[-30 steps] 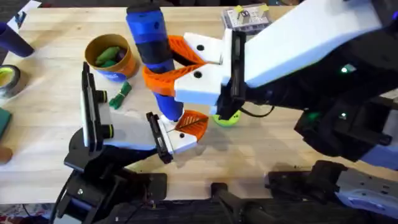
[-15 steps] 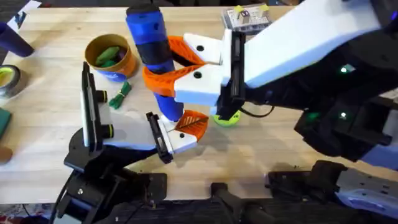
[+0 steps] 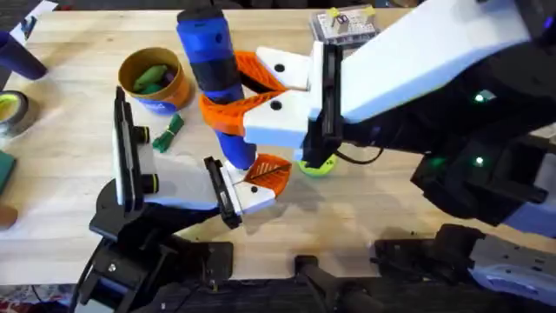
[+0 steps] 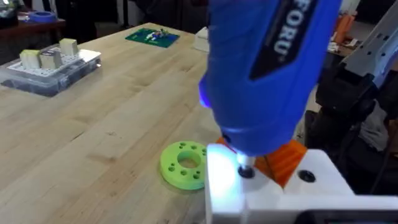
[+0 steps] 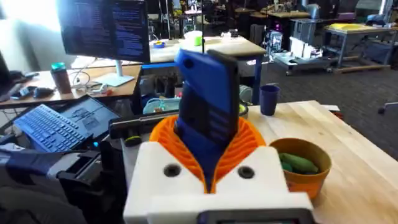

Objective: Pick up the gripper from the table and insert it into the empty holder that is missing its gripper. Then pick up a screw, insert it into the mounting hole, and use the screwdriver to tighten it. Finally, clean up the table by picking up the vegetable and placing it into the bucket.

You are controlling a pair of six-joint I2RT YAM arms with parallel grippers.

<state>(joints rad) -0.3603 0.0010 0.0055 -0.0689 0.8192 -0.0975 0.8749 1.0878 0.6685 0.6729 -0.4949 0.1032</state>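
Left hand carries the white holder [image 3: 252,193]. Right hand [image 3: 228,97] clamps the blue screwdriver [image 3: 211,65] upright, tip on it; left hand is shut

Robotics lab or engineering workshop. Light wooden butcher-block workbench [image 3: 78,187]. In the right wrist view, dark computer monitor showing lines of text [image 5: 102,28] at 10 o'clock, black keyboard [image 5: 59,124] at 9, more cluttered benches [image 5: 354,34] on grey carpet at 2. Clear plastic parts organiser box [image 4: 50,65] and green circuit board [image 4: 152,36] lie on the bench.
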